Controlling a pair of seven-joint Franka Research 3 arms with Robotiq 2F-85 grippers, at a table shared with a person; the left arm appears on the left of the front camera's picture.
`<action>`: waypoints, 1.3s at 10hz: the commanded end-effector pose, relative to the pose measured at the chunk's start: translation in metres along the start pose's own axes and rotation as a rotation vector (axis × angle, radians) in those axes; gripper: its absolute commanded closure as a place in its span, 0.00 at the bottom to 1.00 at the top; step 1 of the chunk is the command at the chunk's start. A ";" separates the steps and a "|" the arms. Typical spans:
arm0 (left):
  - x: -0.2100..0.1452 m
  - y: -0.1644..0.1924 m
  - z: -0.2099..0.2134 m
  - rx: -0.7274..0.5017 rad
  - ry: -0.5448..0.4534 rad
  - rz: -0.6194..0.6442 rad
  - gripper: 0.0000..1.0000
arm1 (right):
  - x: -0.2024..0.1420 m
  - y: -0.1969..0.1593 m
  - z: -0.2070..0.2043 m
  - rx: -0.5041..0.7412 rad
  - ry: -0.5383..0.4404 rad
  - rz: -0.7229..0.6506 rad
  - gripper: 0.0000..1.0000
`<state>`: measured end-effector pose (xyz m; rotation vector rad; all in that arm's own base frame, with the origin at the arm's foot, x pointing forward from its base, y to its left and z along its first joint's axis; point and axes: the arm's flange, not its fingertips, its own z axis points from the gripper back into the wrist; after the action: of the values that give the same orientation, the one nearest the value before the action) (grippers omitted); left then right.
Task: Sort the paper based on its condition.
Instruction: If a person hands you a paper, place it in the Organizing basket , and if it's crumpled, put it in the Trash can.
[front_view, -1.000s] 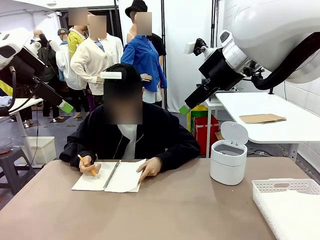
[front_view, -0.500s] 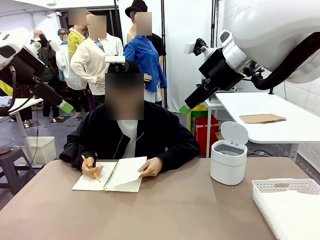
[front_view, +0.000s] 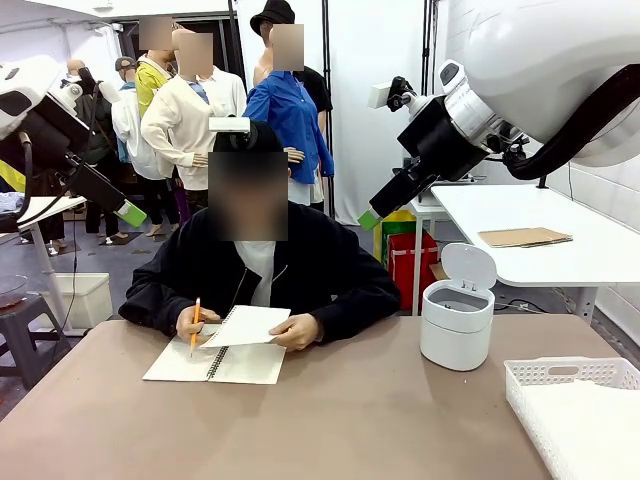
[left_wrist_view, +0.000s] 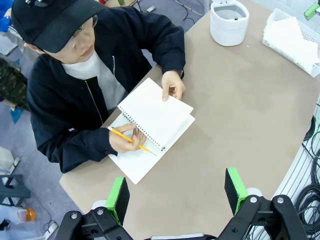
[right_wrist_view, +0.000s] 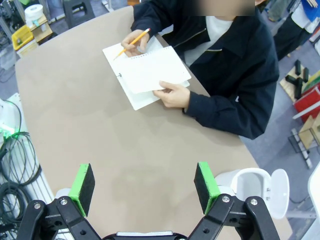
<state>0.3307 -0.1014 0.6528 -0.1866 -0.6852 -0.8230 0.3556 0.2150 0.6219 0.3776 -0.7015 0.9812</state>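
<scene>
- The paper (left_wrist_view: 156, 104) is a white sheet with a hole-punched edge, lifted at a tilt over the open notebook (left_wrist_view: 136, 169). It lies ahead of and below the left claw (left_wrist_view: 176, 186), well apart from it and slightly toward that claw's left pad. Whether the punched edge is free of the spiral, I cannot tell.
- The person's free hand (left_wrist_view: 172, 85) holds the sheet at its far edge. The pencil hand (left_wrist_view: 124, 141), gripping a yellow pencil (left_wrist_view: 132, 142), rests by the spiral on the side nearer the left claw.
- A stack of sheets (front_view: 590, 425) fills the white basket (front_view: 560, 372) at the counter's corner on the right arm's side, well apart from the notebook.
- The left claw is released, with its green pads wide apart and nothing between them, and it is raised high above the counter (left_wrist_view: 240, 115).
- The right claw (right_wrist_view: 144, 176) is likewise released, its pads spread with nothing between them, and it hangs high. The lifted sheet lies ahead of it, across a broad bare stretch of counter.
- The notebook sits close to the counter's edge on the person's side. Bare brown surface runs from it back toward both claws and sideways to the basket.
- A white bin (right_wrist_view: 252, 186) with its lid up stands below and just past the right claw's right pad, near the counter's edge on the person's side, between notebook and basket.
</scene>
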 end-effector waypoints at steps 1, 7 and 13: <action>0.000 -0.002 0.000 0.009 0.005 0.012 0.00 | -0.002 0.001 -0.001 -0.003 0.004 0.001 0.00; 0.000 -0.002 0.000 0.009 0.005 0.012 0.00 | -0.002 0.001 -0.001 -0.003 0.004 0.001 0.00; 0.000 -0.002 0.000 0.009 0.005 0.012 0.00 | -0.002 0.001 -0.001 -0.003 0.004 0.001 0.00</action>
<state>0.3307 -0.1014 0.6528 -0.1866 -0.6852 -0.8230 0.3555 0.2150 0.6219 0.3776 -0.7015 0.9812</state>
